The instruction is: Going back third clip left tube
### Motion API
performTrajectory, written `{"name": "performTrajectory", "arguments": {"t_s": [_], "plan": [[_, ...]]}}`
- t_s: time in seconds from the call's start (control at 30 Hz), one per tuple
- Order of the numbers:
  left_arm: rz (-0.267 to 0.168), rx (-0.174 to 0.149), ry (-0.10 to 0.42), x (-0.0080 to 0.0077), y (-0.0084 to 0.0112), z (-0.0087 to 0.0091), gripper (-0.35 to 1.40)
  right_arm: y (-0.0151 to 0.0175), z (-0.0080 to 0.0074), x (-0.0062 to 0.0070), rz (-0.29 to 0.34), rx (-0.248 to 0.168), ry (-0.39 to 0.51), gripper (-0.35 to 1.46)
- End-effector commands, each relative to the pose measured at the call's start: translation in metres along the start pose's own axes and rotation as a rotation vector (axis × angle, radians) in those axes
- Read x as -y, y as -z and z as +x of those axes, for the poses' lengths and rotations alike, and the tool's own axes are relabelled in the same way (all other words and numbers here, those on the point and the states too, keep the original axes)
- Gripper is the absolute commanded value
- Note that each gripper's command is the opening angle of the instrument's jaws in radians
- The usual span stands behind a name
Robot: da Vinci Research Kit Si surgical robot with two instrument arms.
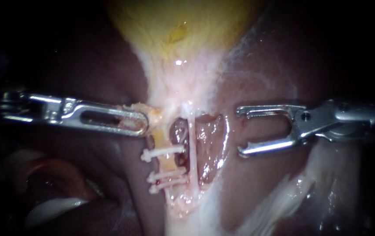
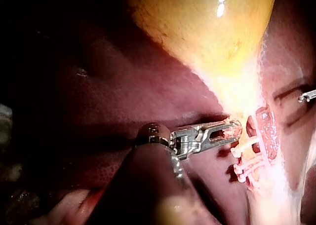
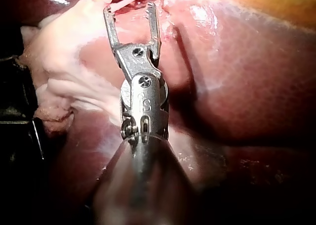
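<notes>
Endoscope view shows three clips (image 1: 166, 174) across the left tube (image 1: 168, 162), my left instrument (image 1: 140, 124) clamped on fatty tissue (image 1: 153, 114) beside it, my right instrument (image 1: 240, 131) gaping empty nearby, where a crooked retreat could snag the thin right tube (image 1: 191, 148) or dislodge a clip.

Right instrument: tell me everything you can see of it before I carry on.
The right instrument is bright metal: a shaft from the right, a wrist joint with a pivot screw, then two slim jaws with small inward hooks at their tips. The jaws stand wide open and empty. It lies about level over the liver, tips pointing at the clipped left tube, short of it. Whether it touches the tissue beneath, I cannot tell.
</notes>
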Motion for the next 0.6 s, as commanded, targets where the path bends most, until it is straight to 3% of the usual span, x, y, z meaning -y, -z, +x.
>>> {"name": "performTrajectory", "arguments": {"t_s": [0.03, 0.3, 0.6], "plan": [[-0.003, 0.003, -0.002, -0.0002, -0.0004, 0.0, -0.35, -0.0001, 0.0, 0.0, 0.0, 0.0, 0.0, 0.5], [-0.014, 0.002, -0.006, -0.0017, -0.0035, -0.0004, -0.35, -0.0001, 0.0, 0.0001, 0.0, 0.0, 0.0, 0.5], [-0.018, -0.006, -0.01, -0.0026, -0.0045, -0.0003, -0.35, -0.0001, 0.0001, 0.0002, 0.0, 0.0, 0.0, 0.5]]}}
